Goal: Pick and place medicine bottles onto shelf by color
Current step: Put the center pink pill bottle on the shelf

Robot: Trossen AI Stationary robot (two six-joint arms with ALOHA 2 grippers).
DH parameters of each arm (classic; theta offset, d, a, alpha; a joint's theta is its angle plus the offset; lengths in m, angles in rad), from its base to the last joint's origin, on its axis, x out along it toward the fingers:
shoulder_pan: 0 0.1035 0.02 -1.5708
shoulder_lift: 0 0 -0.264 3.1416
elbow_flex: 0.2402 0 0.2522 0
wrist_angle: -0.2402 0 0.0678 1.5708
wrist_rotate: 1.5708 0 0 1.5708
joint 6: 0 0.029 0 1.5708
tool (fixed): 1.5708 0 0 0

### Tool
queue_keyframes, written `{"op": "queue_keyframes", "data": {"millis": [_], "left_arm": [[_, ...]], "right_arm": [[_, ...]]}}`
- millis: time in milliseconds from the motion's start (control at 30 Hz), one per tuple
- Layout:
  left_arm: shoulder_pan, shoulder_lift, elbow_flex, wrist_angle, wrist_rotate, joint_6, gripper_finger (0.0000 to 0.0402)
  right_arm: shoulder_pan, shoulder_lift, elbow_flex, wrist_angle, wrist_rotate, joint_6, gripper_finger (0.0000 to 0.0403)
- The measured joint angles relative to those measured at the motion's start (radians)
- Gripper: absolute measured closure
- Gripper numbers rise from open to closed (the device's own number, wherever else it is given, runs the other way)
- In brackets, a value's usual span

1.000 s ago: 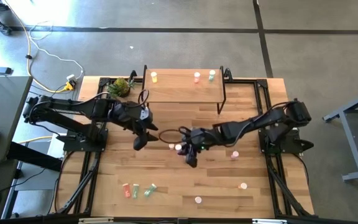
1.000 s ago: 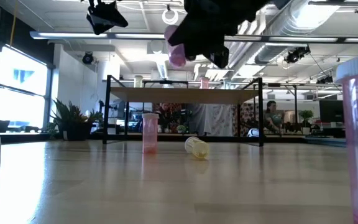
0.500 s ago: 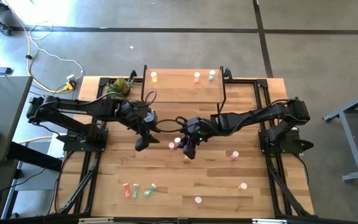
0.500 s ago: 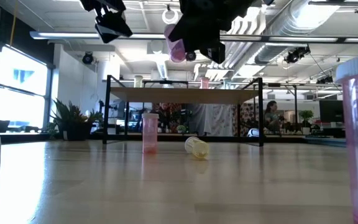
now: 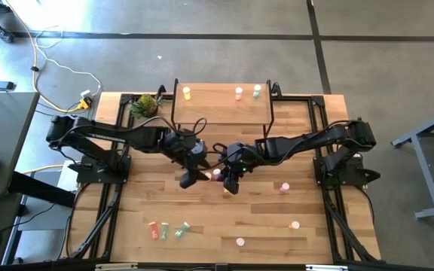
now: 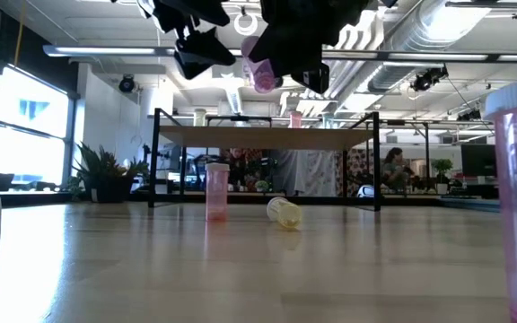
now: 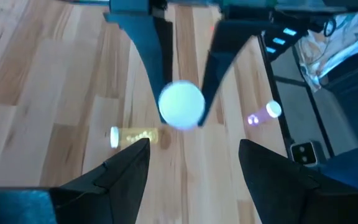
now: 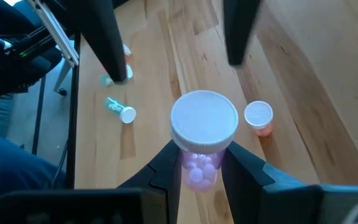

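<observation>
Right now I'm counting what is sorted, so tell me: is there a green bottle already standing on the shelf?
Yes: in the high view a green bottle stands on the shelf near its right end, beside a pink one.

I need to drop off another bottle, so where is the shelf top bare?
The light wood shelf is bare between the yellow bottle and the pink bottle. Its right end is crowded: the green bottle stands beside the pink one.

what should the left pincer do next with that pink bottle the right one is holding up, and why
Probably ease the left pincer in around the pink bottle and close. The right pincer grips the bottle's body in the air, white cap toward the left arm. The left pincer's fingers stand open, facing that cap but short of it. It looks like a handover before the shelf.
</observation>
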Motion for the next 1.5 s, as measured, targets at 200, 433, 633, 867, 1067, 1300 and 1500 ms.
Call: {"op": "queue_keyframes", "data": {"millis": [200,433,633,867,1067,1300,1500], "left_arm": [[0.0,0.049,0.0,0.072,-0.002,-0.027,0.0163],[0.0,0.082,0.0,0.136,0.006,-0.057,0.0163],[0.0,0.085,0.0,0.141,0.016,-0.07,0.0163],[0.0,0.085,0.0,0.141,0.019,-0.07,0.0178],[0.0,0.085,0.0,0.141,0.025,-0.07,0.022],[0.0,0.085,0.0,0.14,0.049,-0.047,0.0277],[0.0,0.085,0.0,0.139,0.05,-0.043,0.03]], "right_arm": [[0.0,0.0,0.0,-0.004,-0.028,0.003,0.0318],[0.0,0.0,0.0,-0.01,-0.038,0.004,0.0318],[0.0,0.0,0.0,-0.002,-0.038,0.004,0.0318],[0.0,0.0,0.0,0.031,-0.041,0.004,0.0318],[-0.001,0.0,0.0,0.028,-0.04,0.004,0.0318],[0.0,0.0,0.0,0.033,-0.041,0.004,0.0318],[-0.001,0.0,0.0,0.035,-0.041,0.004,0.0318]]}}
